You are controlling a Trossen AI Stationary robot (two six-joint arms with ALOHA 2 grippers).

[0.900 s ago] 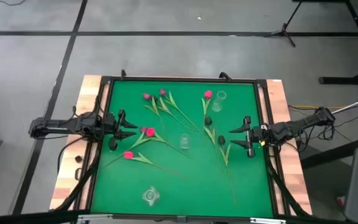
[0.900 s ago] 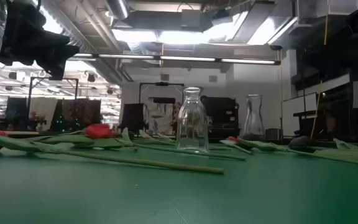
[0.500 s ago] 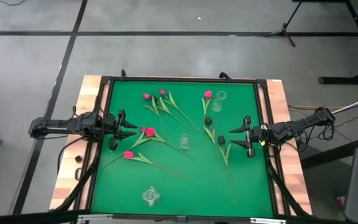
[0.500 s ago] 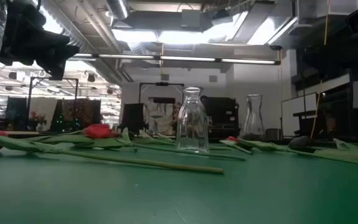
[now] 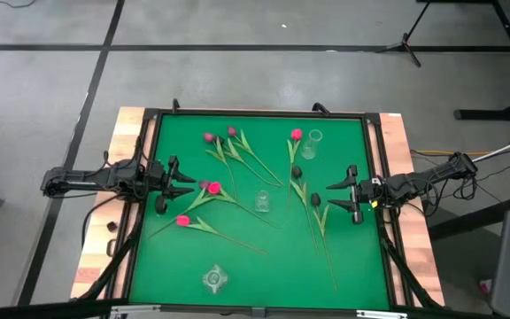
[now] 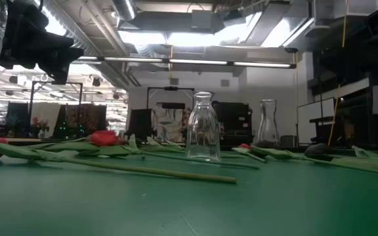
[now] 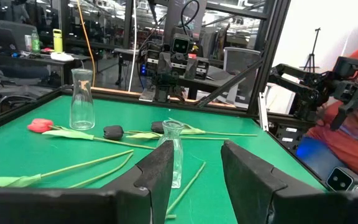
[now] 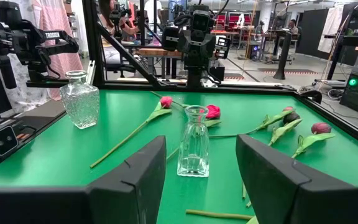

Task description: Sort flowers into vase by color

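Several tulips lie flat on the green mat [image 5: 343,266], stems and leaves resting on it. Bright pink heads [image 5: 182,221] [image 5: 212,187] [image 5: 296,135] and a duskier one [image 5: 231,131] lie left and far of centre. Near-black heads [image 5: 297,172] [image 5: 315,200] lie right of centre. A small clear vase [image 5: 262,202] stands mid-table. My left gripper [image 5: 189,186] hovers open at the left edge, pointing right. My right gripper [image 5: 329,196] hovers open at the right edge, pointing left. Both wrist views face the middle vase [image 7: 173,152] [image 8: 193,142], with nothing between the fingers.
A second clear vase [image 5: 313,137] stands at the far right, and a squat faceted one [image 5: 213,278] near the front edge. The mat has a dark raised frame [image 5: 144,177] on a wooden table. Bare mat lies at the near right.
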